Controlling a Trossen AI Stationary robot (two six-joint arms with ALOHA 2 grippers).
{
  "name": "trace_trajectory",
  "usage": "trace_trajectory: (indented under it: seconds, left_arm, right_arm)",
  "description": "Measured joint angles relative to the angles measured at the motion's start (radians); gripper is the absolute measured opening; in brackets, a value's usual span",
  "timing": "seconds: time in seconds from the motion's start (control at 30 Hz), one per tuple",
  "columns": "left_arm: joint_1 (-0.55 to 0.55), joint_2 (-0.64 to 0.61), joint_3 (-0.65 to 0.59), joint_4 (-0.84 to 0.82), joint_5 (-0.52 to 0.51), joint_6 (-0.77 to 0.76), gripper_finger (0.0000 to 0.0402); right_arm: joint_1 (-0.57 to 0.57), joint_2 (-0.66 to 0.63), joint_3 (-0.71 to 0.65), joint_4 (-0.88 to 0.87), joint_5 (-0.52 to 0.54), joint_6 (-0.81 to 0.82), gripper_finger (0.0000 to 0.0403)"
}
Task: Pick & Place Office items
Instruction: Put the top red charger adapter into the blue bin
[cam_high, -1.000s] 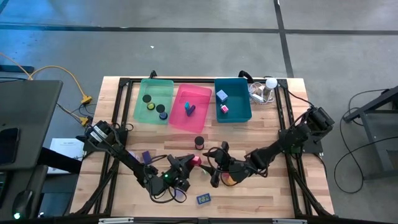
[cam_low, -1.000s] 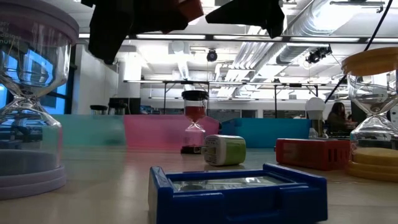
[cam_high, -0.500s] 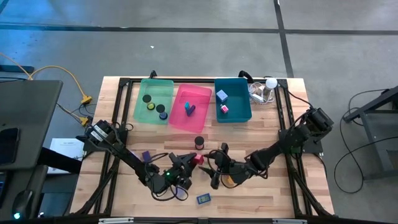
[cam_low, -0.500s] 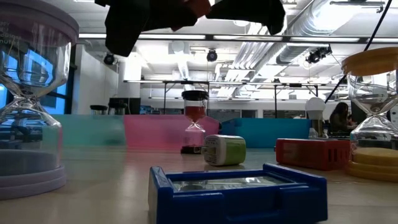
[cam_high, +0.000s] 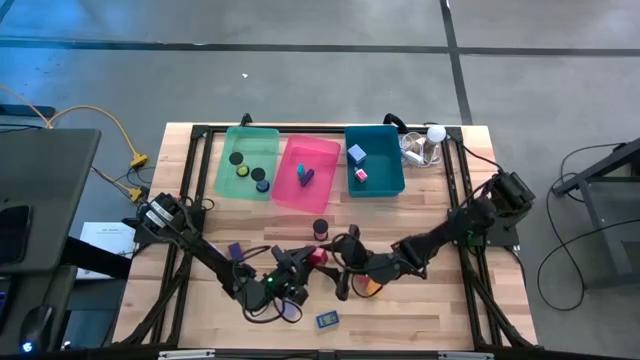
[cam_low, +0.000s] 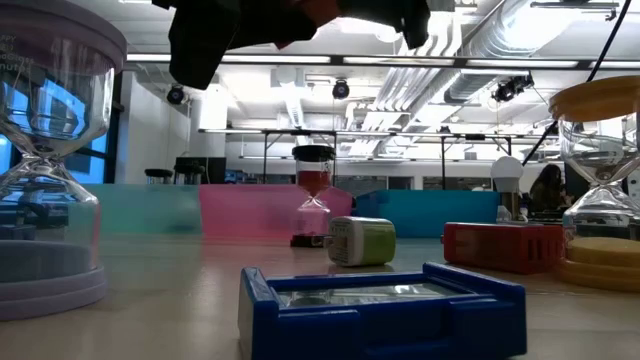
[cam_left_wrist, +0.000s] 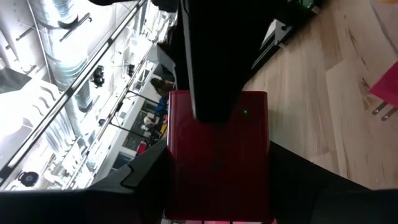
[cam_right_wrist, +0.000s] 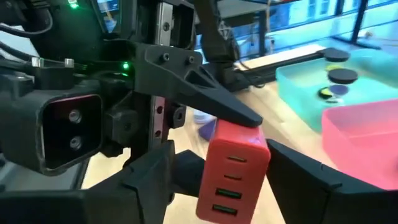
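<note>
Listing what I see from the console, largest item first. Wooden table: carries everything below. Three bins along the far edge: green bin at left with three dark discs in it; pink bin in the middle with a teal and a dark blue piece; teal bin at right with a pale blue block and a small pink one.

Left gripper: raised above the near middle of the table, fingers closed on a red charger block; the right wrist view shows the same block pinched at its top, with green slots on its face. Right gripper: just beside the left one, fingers spread wide either side of the red block, holding nothing as far as I can tell.

Loose items on the table: lavender-capped sand timer at near left; orange-capped sand timer at near right, touching a red block; black-capped sand timer near the pink bin; blue framed piece at the near edge; green-and-white block behind it; small purple block at left, under the left arm.
</note>
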Motion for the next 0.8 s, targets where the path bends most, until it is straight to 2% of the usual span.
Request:
trace_trajectory:
  seconds: [0.17, 0.4, 0.8]
  left_arm:
    - [-0.001, 0.000, 0.000, 0.000, 0.002, -0.001, 0.0208]
    - [-0.001, 0.001, -0.002, -0.009, -0.012, 0.022, 0.0208]
    - [-0.009, 0.002, -0.002, 0.000, 0.001, 0.020, 0.0226]
  right_arm:
    - [-0.022, 0.002, 0.000, -0.002, -0.050, 0.015, 0.0199]
    - [-0.032, 0.004, 0.000, -0.015, -0.077, 0.029, 0.0113]
    - [-0.026, 0.004, 0.001, -0.029, -0.100, -0.014, 0.0112]
